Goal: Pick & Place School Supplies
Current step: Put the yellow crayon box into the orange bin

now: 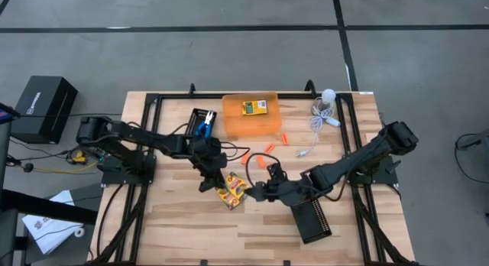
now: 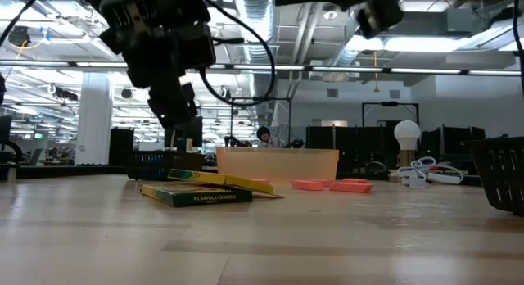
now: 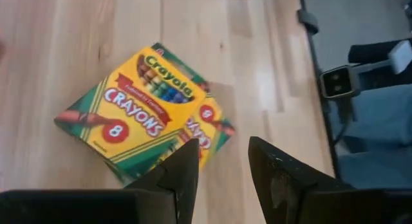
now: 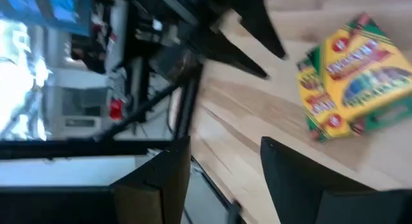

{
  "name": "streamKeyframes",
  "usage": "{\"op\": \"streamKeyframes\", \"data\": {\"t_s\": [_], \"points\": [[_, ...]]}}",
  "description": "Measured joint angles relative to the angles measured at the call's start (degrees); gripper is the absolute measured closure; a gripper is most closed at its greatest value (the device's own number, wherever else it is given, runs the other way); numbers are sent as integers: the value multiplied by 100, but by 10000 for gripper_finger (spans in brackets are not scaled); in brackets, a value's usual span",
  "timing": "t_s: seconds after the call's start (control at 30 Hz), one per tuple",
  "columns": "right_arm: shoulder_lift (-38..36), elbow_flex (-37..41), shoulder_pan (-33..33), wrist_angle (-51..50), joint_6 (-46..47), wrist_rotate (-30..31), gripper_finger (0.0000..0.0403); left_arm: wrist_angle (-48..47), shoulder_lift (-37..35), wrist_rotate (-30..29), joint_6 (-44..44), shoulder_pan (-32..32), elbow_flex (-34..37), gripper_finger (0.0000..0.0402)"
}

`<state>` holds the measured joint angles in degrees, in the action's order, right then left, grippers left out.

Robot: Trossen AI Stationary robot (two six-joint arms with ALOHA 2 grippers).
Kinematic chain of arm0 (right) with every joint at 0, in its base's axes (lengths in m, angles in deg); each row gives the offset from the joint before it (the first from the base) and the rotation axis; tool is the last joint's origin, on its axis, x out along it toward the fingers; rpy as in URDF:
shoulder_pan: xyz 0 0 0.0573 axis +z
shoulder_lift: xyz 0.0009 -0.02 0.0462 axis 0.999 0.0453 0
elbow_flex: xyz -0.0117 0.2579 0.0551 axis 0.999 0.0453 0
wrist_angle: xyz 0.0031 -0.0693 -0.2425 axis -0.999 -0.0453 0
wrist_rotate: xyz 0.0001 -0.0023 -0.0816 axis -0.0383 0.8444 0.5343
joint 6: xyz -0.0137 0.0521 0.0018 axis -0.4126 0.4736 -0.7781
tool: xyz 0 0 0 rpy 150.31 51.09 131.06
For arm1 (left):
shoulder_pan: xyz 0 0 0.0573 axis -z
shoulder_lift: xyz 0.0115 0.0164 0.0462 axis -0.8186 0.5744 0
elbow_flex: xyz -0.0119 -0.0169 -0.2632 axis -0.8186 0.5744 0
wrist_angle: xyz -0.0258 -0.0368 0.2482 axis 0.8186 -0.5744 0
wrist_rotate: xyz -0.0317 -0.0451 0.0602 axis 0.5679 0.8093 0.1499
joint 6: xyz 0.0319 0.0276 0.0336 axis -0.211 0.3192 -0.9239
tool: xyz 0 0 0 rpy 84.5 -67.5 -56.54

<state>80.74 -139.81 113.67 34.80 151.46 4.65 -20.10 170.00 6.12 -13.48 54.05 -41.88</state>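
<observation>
Left claw (image 1: 208,180) is seen hanging just above the bench (image 1: 168,220), fingers apart, nothing held. Two crayon boxes (image 1: 231,193) lie flat, stacked and skewed, just beside and ahead of it toward the bench middle; in the left wrist view the top box (image 3: 132,113) is set past the fingertips and off to one side, long axis diagonal to the claw's gap. A turn of the wrist is judged needed before closing.

Right claw (image 1: 254,190) is held just on the other side of the same stack, fingers apart, empty. Both claws are near; the left is judged slightly nearer.

Count, left to right: two blue-handled pliers (image 1: 204,126) in a black tray near the far edge, exact number hard to confirm; one orange bin (image 1: 250,122) with a third crayon box (image 1: 254,108) inside; roughly five orange sticks (image 1: 267,149) scattered between bin and claws.
</observation>
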Motion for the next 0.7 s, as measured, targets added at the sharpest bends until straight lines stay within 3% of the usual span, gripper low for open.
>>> {"op": "streamKeyframes", "data": {"t_s": [0.3, 0.7], "points": [[-159, -8, -44, 179, -414, 386, 234, 340, 583, -264, -247, -195, 0, 283], [-365, -6, -132, 34, -726, 455, 240, 426, 668, -342, -504, -407, 0, 397]]}}
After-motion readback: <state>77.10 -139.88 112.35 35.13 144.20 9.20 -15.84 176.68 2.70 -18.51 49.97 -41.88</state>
